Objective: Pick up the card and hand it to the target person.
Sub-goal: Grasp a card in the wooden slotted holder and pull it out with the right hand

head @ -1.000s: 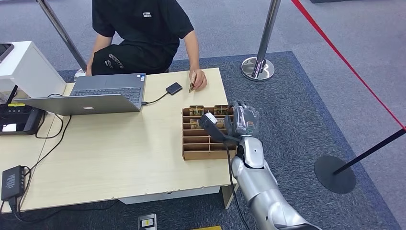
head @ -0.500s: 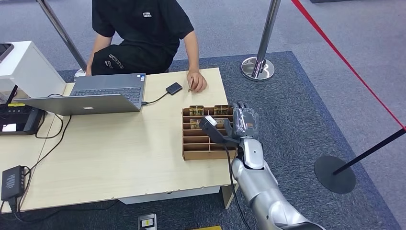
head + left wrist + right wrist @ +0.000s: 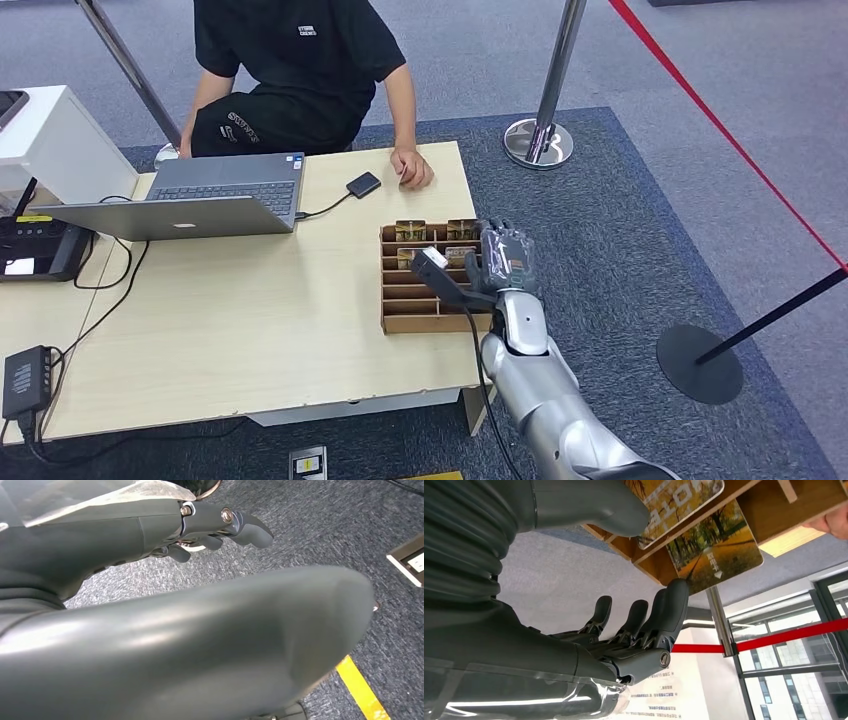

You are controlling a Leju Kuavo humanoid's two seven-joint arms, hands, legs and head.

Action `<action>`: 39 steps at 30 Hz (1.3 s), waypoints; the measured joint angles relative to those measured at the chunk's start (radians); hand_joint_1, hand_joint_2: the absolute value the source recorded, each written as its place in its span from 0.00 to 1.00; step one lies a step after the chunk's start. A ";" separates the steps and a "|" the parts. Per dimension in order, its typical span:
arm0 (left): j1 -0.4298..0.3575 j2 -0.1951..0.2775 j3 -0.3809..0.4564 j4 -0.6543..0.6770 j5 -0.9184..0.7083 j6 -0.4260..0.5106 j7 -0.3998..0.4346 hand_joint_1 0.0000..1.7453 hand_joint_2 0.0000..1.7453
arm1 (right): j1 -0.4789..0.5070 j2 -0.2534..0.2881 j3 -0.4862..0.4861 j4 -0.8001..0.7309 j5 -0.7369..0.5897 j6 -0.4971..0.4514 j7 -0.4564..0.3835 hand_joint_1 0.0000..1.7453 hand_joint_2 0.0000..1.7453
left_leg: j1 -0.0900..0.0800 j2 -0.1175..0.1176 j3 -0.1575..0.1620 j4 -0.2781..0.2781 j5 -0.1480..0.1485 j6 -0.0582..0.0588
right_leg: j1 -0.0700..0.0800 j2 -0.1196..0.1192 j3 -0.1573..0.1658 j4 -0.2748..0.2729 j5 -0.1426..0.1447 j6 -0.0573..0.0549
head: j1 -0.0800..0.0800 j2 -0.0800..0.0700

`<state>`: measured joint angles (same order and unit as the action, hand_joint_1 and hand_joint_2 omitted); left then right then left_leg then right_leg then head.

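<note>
We see right hand [image 3: 497, 262] spread, holding nothing, by card [image 3: 716, 555] in wooden box [image 3: 432, 296] at desk [image 3: 250, 310] right edge. Left hand [image 3: 200, 527] curled, holding nothing.

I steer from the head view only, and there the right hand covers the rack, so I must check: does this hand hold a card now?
Observer: No. In the right wrist view the right hand holds nothing; thumb and fingers are apart.
Operator: Where is the card against it?
Observer: A yellow card stands in the wooden rack, between thumb and fingers. One fingertip is at its edge; I cannot tell if it touches.
Operator: And the left hand?
Observer: The left hand hangs over grey carpet, holding nothing.
</note>
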<state>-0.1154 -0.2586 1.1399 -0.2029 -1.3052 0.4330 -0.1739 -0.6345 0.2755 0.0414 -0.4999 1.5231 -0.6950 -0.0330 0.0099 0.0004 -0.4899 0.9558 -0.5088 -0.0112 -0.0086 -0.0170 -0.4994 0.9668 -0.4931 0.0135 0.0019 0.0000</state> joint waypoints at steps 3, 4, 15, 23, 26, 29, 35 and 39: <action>0.000 0.000 0.000 0.000 -0.003 0.002 0.002 0.00 0.00 | 0.000 0.002 0.004 0.007 0.005 0.000 0.001 0.45 1.00 | 0.000 0.000 0.000 0.000 0.000 0.000 | 0.000 0.000 0.000 0.000 0.000 0.000 | 0.000 0.000; 0.000 0.000 0.000 0.000 -0.004 0.002 0.003 0.00 0.00 | 0.000 0.003 0.006 0.010 0.005 0.000 0.001 0.46 1.00 | 0.000 0.000 0.000 0.000 0.000 0.000 | 0.000 0.000 0.000 0.000 0.000 0.000 | 0.000 0.000; -0.003 0.000 0.000 0.000 -0.009 0.002 0.003 0.00 0.00 | 0.000 0.008 0.027 0.035 0.030 0.000 0.034 0.45 1.00 | 0.000 0.000 0.000 0.000 0.000 0.000 | 0.000 0.000 0.000 0.000 0.000 0.000 | 0.000 0.000; -0.004 0.000 -0.001 0.000 -0.011 0.000 0.003 0.00 0.00 | 0.001 0.008 0.035 0.035 0.030 0.000 0.035 0.43 1.00 | 0.000 0.000 0.000 0.000 0.000 0.000 | 0.000 0.000 0.000 0.000 0.000 0.000 | 0.000 0.000; -0.004 0.000 -0.001 0.000 -0.011 -0.001 0.003 0.00 0.00 | 0.001 0.008 0.037 0.035 0.029 0.000 0.035 0.42 1.00 | 0.000 0.000 0.000 0.000 0.000 0.000 | 0.000 0.000 0.000 0.000 0.000 0.000 | 0.000 0.000; -0.004 0.000 0.000 0.000 -0.011 -0.003 0.001 0.00 0.00 | 0.001 0.008 0.038 0.036 0.023 0.000 0.033 0.44 1.00 | 0.000 0.000 0.000 0.000 0.000 0.000 | 0.000 0.000 0.000 0.000 0.000 0.000 | 0.000 0.000; -0.005 0.000 0.000 0.000 -0.011 -0.004 0.000 0.00 0.00 | 0.002 0.011 0.040 0.039 0.015 0.000 0.028 0.48 1.00 | 0.000 0.000 0.000 0.000 0.000 0.000 | 0.000 0.000 0.000 0.000 0.000 0.000 | 0.000 0.000; -0.005 0.000 0.000 0.000 -0.014 -0.004 0.001 0.00 0.00 | 0.006 0.016 0.043 0.039 -0.003 0.000 0.007 0.51 1.00 | 0.000 0.000 0.000 0.000 0.000 0.000 | 0.000 0.000 0.000 0.000 0.000 0.000 | 0.000 0.000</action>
<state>-0.1201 -0.2586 1.1395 -0.2029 -1.3191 0.4288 -0.1732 -0.6287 0.2911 0.0849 -0.4609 1.5199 -0.6950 -0.0261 0.0099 0.0005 -0.4899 0.9558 -0.5088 -0.0112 -0.0086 -0.0169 -0.4996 0.9668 -0.4931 0.0135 0.0019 0.0000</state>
